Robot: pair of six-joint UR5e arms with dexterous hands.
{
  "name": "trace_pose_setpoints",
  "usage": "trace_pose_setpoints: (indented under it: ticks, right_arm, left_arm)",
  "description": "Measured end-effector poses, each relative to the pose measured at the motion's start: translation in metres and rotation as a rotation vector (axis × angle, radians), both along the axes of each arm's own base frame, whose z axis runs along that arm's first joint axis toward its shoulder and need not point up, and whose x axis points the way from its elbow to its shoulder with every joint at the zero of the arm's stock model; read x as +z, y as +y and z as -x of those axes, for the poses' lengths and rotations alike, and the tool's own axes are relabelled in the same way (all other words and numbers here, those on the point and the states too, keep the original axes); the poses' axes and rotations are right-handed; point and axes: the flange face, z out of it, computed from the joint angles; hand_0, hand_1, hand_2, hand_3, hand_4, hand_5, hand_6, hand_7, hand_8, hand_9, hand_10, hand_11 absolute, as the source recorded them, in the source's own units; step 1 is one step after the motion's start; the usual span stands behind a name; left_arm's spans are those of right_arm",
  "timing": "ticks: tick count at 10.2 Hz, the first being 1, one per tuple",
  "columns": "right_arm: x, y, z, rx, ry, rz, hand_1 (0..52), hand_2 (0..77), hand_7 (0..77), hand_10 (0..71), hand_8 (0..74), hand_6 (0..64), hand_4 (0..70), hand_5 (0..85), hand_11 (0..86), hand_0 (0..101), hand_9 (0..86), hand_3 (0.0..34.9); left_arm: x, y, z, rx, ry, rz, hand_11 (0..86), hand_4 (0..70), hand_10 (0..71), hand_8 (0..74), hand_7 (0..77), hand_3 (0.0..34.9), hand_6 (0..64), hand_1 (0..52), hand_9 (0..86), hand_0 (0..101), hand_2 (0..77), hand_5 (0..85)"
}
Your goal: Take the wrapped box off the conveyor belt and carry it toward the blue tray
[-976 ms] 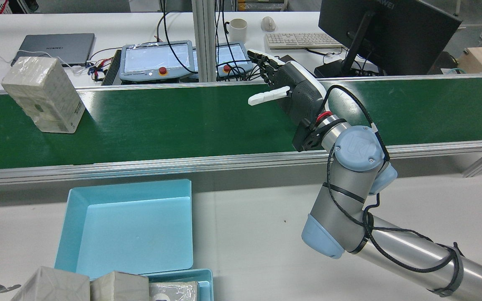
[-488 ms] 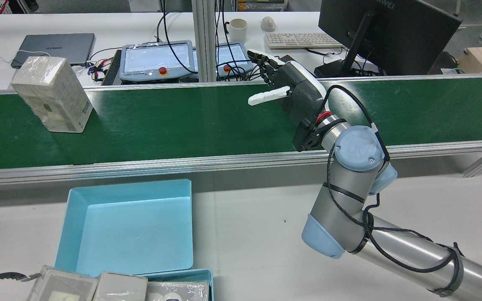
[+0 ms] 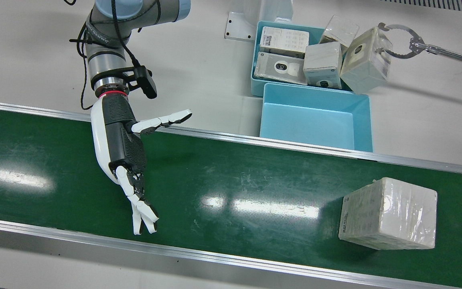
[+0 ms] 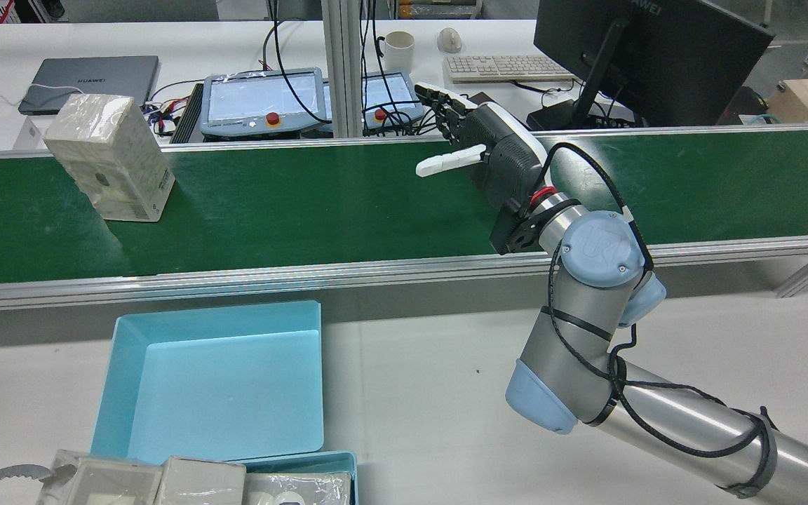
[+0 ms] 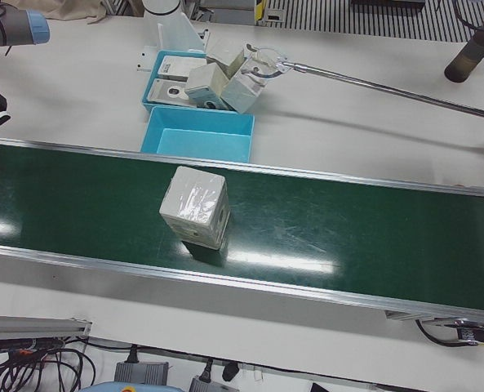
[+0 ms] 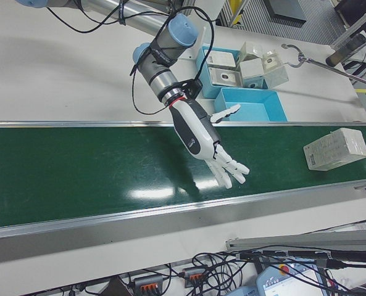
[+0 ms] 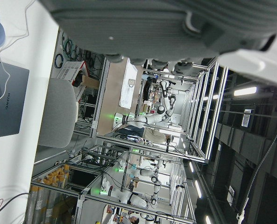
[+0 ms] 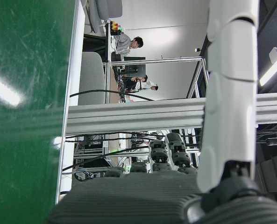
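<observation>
The wrapped box (image 4: 109, 158), pale and film-covered, stands on the green conveyor belt (image 4: 320, 210) at its left end. It also shows in the front view (image 3: 389, 213), the left-front view (image 5: 195, 206) and the right-front view (image 6: 335, 148). My right hand (image 4: 495, 158) hovers over the middle of the belt, open and empty, fingers spread, well apart from the box; it also shows in the front view (image 3: 122, 148). The empty blue tray (image 4: 218, 313) sits on the table beside the belt's near rail. My left hand (image 7: 166, 28) shows only as a dark palm in its own view.
A second blue tray (image 3: 257, 76) next to the empty one holds several wrapped boxes. A long grabber tool's claw (image 3: 399, 36) is at one of these boxes (image 3: 365, 60). Screens, a keyboard and cables lie beyond the belt's far rail (image 4: 404, 137).
The wrapped box has ridden along the belt toward my right hand. The boxes in the second tray have been shifted by the grabber tool. My right hand has not moved.
</observation>
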Motion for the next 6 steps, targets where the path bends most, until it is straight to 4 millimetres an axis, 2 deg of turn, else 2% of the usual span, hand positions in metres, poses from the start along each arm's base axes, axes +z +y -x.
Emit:
trace_pose_setpoints:
  ticks: [1, 2, 6]
  right_arm:
    - [0.0003, 0.0000, -0.0001, 0.000, 0.000, 0.000, 14.2, 3.3, 1.6, 0.0, 0.0, 1.6, 3.3, 13.6, 1.6, 49, 1.6, 0.0]
    - [0.0004, 0.0000, -0.0001, 0.000, 0.000, 0.001, 14.2, 3.3, 1.6, 0.0, 0.0, 1.6, 7.1, 13.1, 1.6, 49, 1.6, 0.0]
    - [-0.0003, -0.0001, -0.0013, 0.002, -0.001, -0.001, 14.2, 3.3, 1.6, 0.0, 0.0, 0.0, 6.5, 13.1, 1.6, 49, 1.6, 0.0]
  left_arm:
    - [0.0000, 0.0000, 0.0000, 0.000, 0.000, 0.000, 0.5, 0.0, 0.5, 0.5, 0.5, 0.0, 0.5, 0.0, 0.5, 0, 1.1, 1.1]
    - [0.0000, 0.0000, 0.0000, 0.000, 0.000, 0.000, 0.5, 0.0, 0.5, 0.5, 0.5, 0.0, 0.5, 0.0, 0.5, 0, 1.1, 1.1]
    - [0.0000, 0.0000, 0.0000, 0.000, 0.000, 0.000, 0.5, 0.0, 0.5, 0.5, 0.5, 0.0, 0.5, 0.0, 0.5, 0, 1.1, 1.1]
